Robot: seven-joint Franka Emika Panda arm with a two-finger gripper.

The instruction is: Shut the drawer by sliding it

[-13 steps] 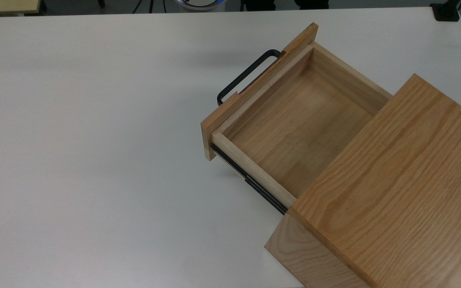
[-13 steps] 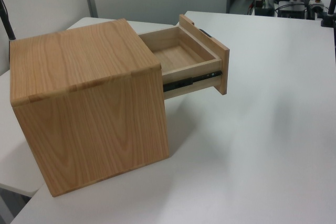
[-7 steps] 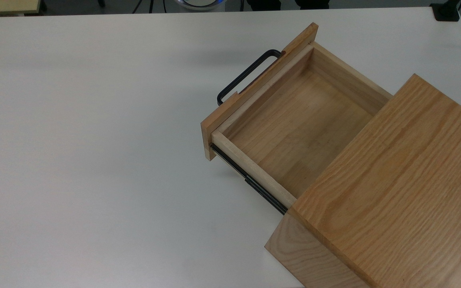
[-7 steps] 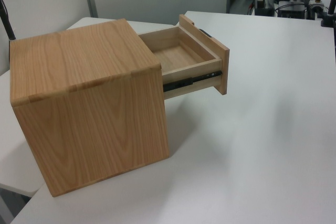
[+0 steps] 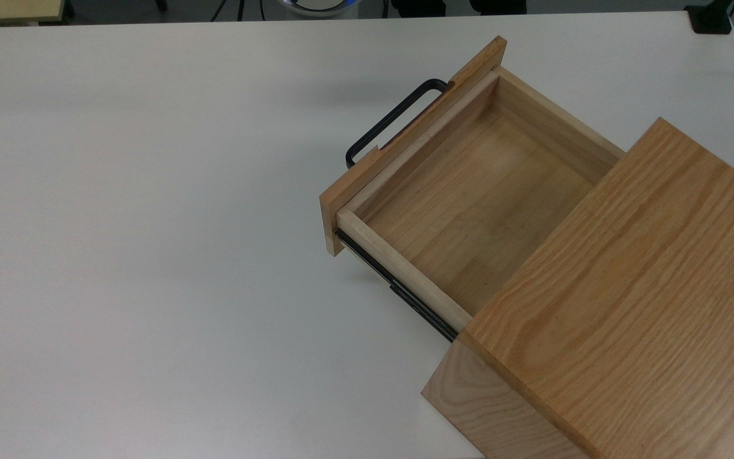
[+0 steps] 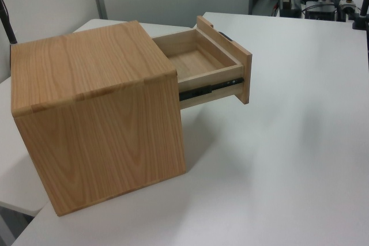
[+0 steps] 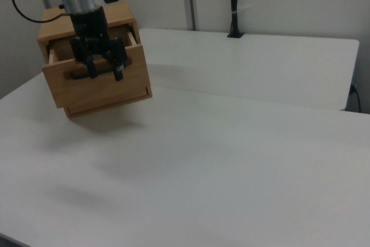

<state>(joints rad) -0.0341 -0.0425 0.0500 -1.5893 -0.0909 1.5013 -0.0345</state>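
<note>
Drawer (image 5: 469, 191) pulled well out of cabinet (image 5: 634, 287), on table (image 5: 150, 255). Slide axis runs into cabinet. Gripper (image 7: 104, 73) fingers spread, empty, hanging before front panel (image 7: 98, 82); push goes panel-ward.

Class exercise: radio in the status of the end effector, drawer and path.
End effector open, in front of drawer. Drawer well out of cabinet, empty. Table ahead bare.

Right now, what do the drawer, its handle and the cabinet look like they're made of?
Drawer: pale bare wood, matte, faint grain and plank seams, possibly pine. Handle: thin black bent bar, likely coated metal; side rail also black, probably metal. Cabinet: warmer wood with bold oak-like grain, smooth; solid or veneer unclear.
</note>
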